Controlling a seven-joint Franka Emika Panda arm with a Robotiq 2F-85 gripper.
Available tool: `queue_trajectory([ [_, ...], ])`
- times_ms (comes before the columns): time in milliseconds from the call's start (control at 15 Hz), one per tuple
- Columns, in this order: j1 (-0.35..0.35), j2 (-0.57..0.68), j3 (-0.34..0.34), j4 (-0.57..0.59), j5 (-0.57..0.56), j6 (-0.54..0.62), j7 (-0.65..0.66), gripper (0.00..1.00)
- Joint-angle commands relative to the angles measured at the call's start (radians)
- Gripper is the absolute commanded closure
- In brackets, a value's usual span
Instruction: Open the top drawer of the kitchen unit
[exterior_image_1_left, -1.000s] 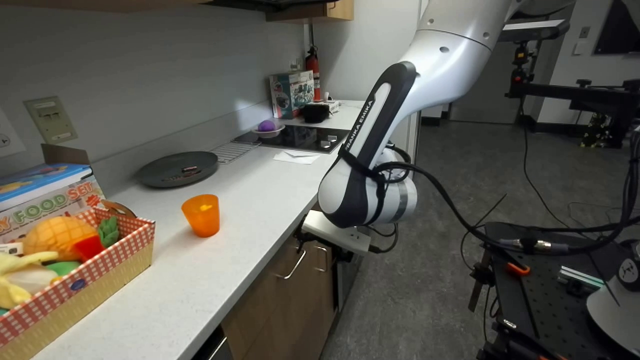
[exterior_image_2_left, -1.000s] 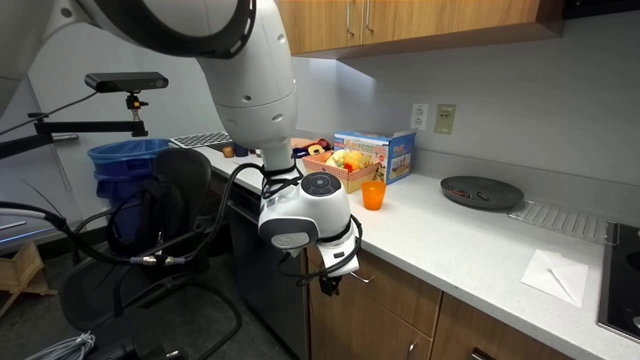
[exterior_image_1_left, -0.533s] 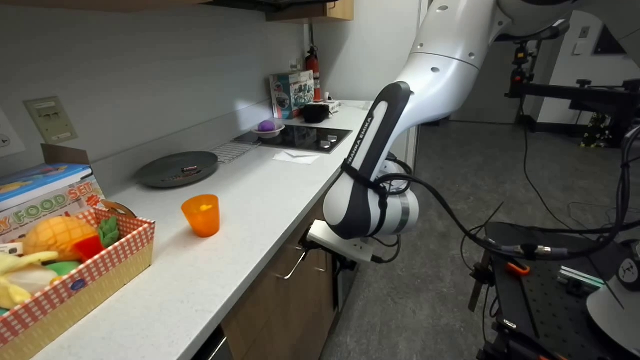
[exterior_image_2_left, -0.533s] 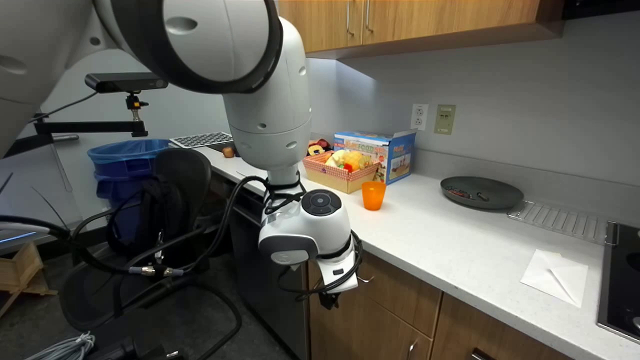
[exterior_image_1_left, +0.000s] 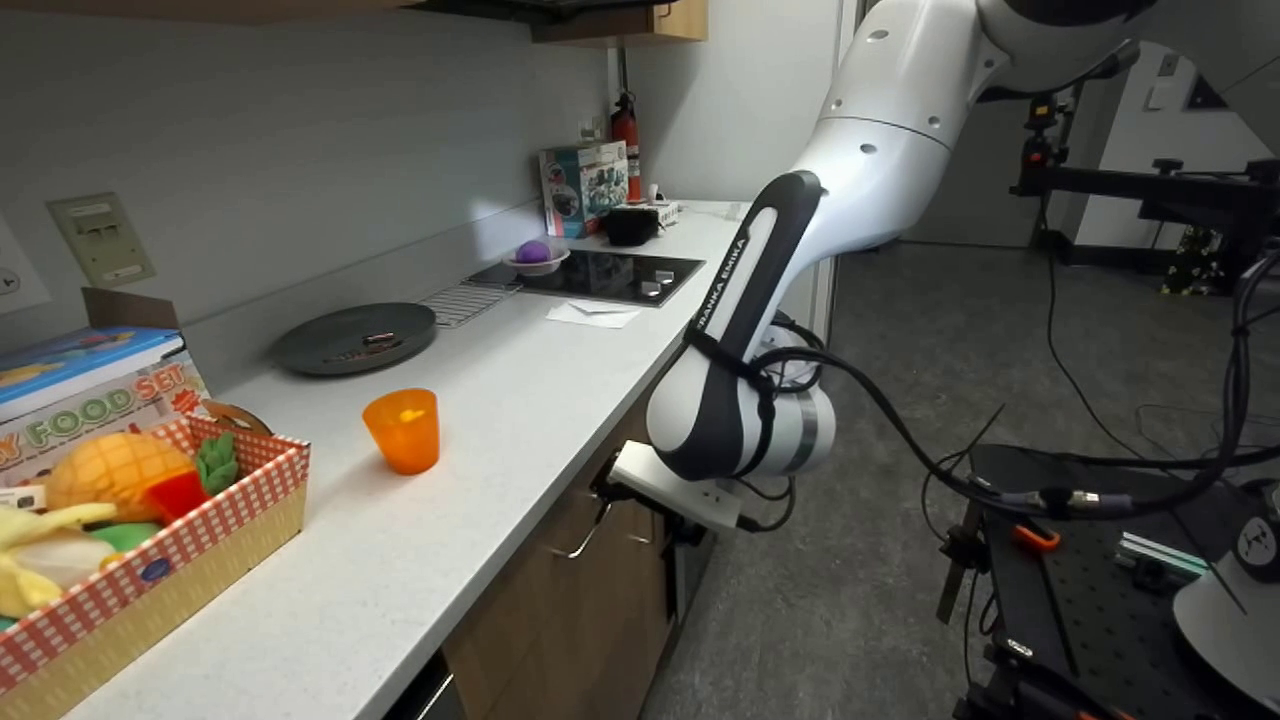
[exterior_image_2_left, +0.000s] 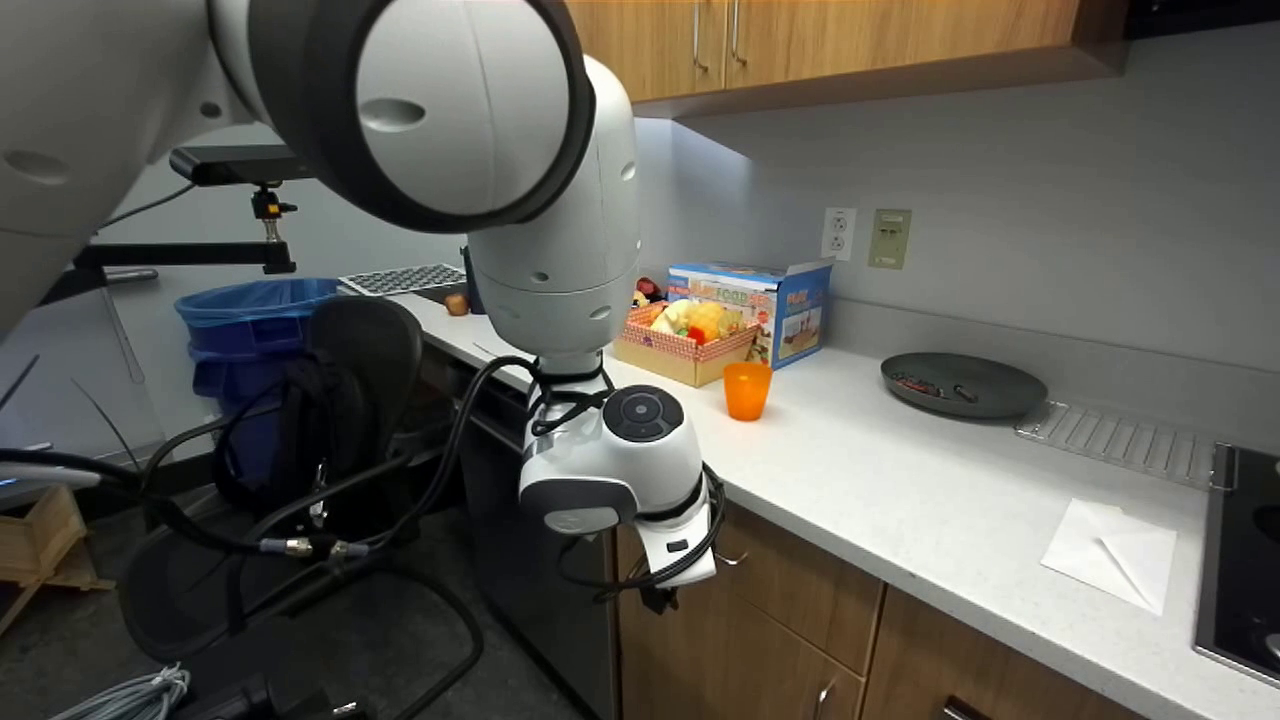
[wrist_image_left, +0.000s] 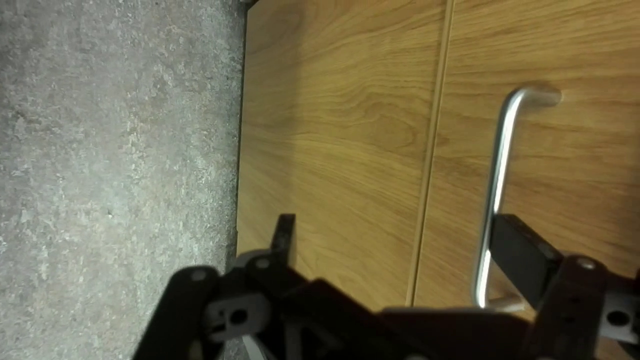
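The top drawer has a brown wood-look front (exterior_image_2_left: 800, 585) and looks shut, flush under the white worktop of the kitchen unit (exterior_image_2_left: 860, 460). It also shows in an exterior view (exterior_image_1_left: 545, 545) and in the wrist view (wrist_image_left: 565, 165). Its silver bar handle (wrist_image_left: 501, 165) stands out from the front. My gripper (wrist_image_left: 402, 232) is open. The handle bar lies between its fingertips in the wrist view, right beside the right finger; I cannot tell if they touch. In both exterior views the gripper (exterior_image_1_left: 612, 487) is at the drawer front, mostly hidden by the wrist (exterior_image_2_left: 658, 598).
A taller brown front (wrist_image_left: 360, 150) lies below the drawer. The worktop carries an orange cup (exterior_image_2_left: 747, 390), a toy food basket (exterior_image_1_left: 200, 545), a dark pan (exterior_image_2_left: 960, 385) and a black hob (exterior_image_1_left: 610, 275). The worktop edge overhangs close to the wrist.
The wrist and gripper have come down from just under the worktop edge to the level of the handle, mostly in the earlier half second. The upper arm has moved lower. The drawer has not moved.
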Motion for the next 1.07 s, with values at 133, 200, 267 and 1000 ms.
queue_trajectory([
  [133,-0.028,0.055,0.042,0.039,-0.022,0.07,0.004,0.0],
  [200,-0.025,0.06,0.042,0.045,-0.022,0.079,0.005,0.0],
  [267,-0.021,0.065,0.039,0.05,-0.022,0.085,0.006,0.0],
  [1000,0.032,0.06,-0.052,0.035,-0.031,0.024,0.088,0.0],
])
